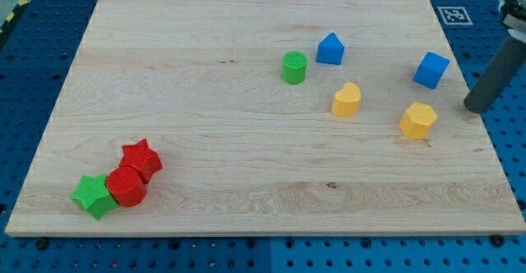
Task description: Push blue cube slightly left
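The blue cube (431, 69) sits near the view's right edge of the wooden board (205, 141), in the upper part. My tip (475, 106) is the lower end of a dark rod that comes in from the view's right. It stands to the right of the blue cube and a little below it, apart from it. A yellow hexagonal block (418, 121) lies to the left of the tip, below the blue cube.
A blue pentagon-like block (329, 49), a green cylinder (294, 67) and a yellow rounded block (347, 99) lie left of the cube. A red star (141, 159), a red cylinder (126, 186) and a green star (93, 195) cluster at the bottom left.
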Robot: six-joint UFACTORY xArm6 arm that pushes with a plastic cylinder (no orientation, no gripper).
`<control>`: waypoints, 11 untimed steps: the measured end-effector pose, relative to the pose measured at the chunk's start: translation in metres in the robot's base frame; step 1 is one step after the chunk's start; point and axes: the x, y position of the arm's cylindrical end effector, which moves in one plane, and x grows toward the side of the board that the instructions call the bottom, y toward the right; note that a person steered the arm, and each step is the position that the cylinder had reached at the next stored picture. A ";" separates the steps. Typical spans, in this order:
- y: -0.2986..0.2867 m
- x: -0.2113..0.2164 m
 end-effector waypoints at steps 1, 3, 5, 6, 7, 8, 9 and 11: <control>0.000 -0.011; -0.012 -0.057; -0.030 -0.064; -0.030 -0.063; -0.031 -0.063; -0.034 -0.063; -0.041 -0.063; -0.045 -0.063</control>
